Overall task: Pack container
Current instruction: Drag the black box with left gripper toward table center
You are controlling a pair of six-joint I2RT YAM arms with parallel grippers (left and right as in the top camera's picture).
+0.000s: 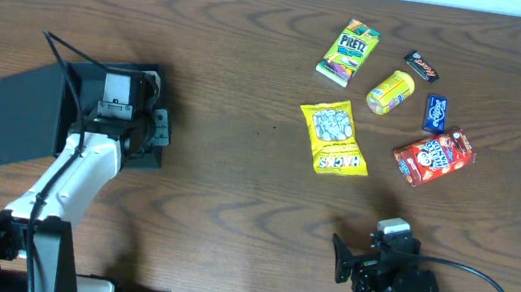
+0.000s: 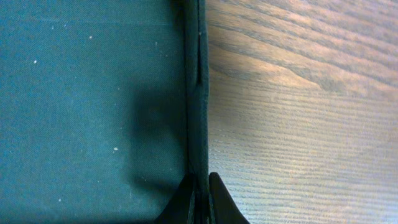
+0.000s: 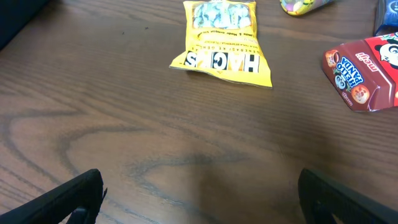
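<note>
From where I stand, the container (image 1: pixel 3 122) sits at the left end of the bench (image 1: pixel 233 203). It is a shallow black box, and its flap lid lies open and flat on the side away from the snacks. The left gripper (image 1: pixel 150 129) is clenched on the box's wall on the snack side. In the left wrist view the thin black wall (image 2: pixel 196 93) runs straight down into the pinch, with one finger inside the box and one outside.

The right gripper (image 1: pixel 346 261) is released. It hangs low over bare wood at the near right, its fingers (image 3: pixel 74 196) spread wide with nothing between them.

The snacks lie well apart from the box, at the far right:
- a yellow bag (image 1: pixel 333 137)
- a red carton (image 1: pixel 434 156)
- a green-and-yellow Pretz pack (image 1: pixel 347 53)
- a small yellow tub (image 1: pixel 391 92)
- a blue packet (image 1: pixel 435 113)
- a dark bar (image 1: pixel 420 65)
</note>
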